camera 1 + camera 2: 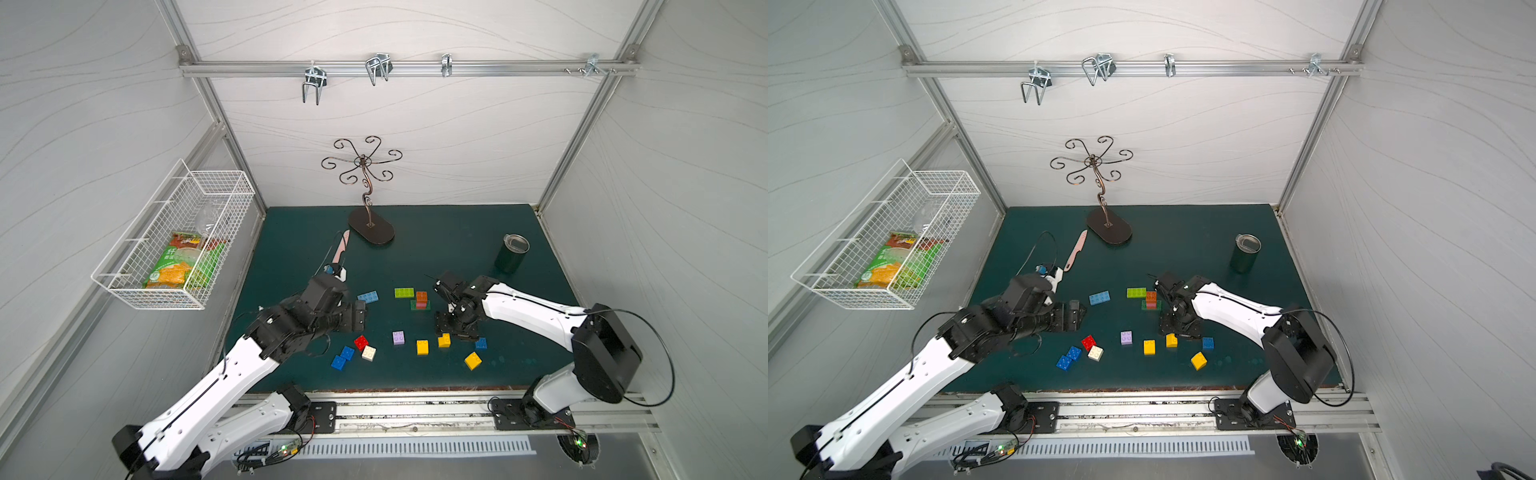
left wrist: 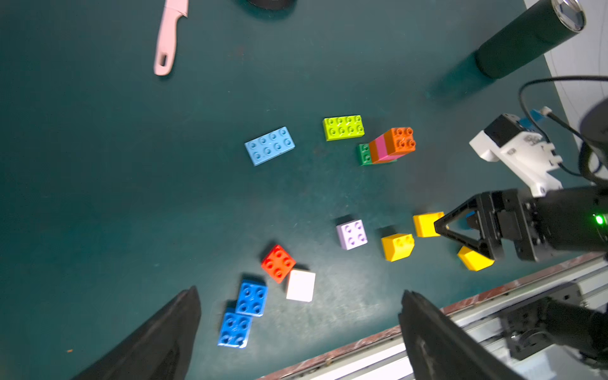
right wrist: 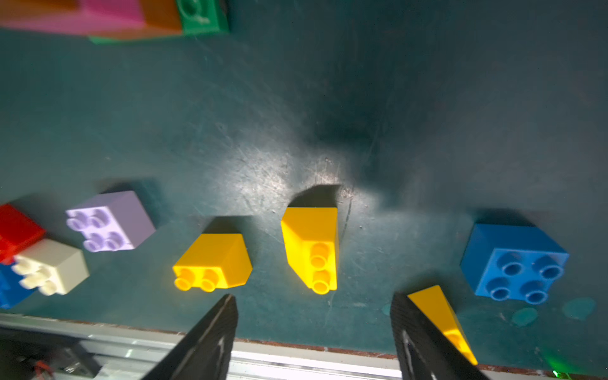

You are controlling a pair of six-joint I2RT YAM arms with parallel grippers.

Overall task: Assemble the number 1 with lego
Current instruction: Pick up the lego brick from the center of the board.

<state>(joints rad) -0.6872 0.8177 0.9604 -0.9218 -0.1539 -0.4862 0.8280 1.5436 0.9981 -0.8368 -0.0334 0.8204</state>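
The green surface (image 1: 436, 249) carries the lego, knife, tumbler and stand. The left pincer (image 2: 299, 292) hangs spread wide and empty. The right pincer (image 3: 312, 296) is also parted and holds nothing, just short of a yellow brick (image 3: 312, 246). The stack (image 1: 421, 300) stands mid-surface, with loose lego (image 1: 398, 337) scattered nearer the arms. The bricks look light, rigid and slick, so pinch the flat side walls, not the studs.

Lego bricks (image 2: 269, 145): glossy smooth plastic, studded tops.
Surface (image 3: 427, 98): matt dark-teal mat, scuffed and scratched.
Pink knife (image 2: 166, 39): smooth plastic.
Tumbler (image 2: 523, 42): matt dark body, shiny lid.
Basket (image 1: 220, 187): white-coated wire mesh.
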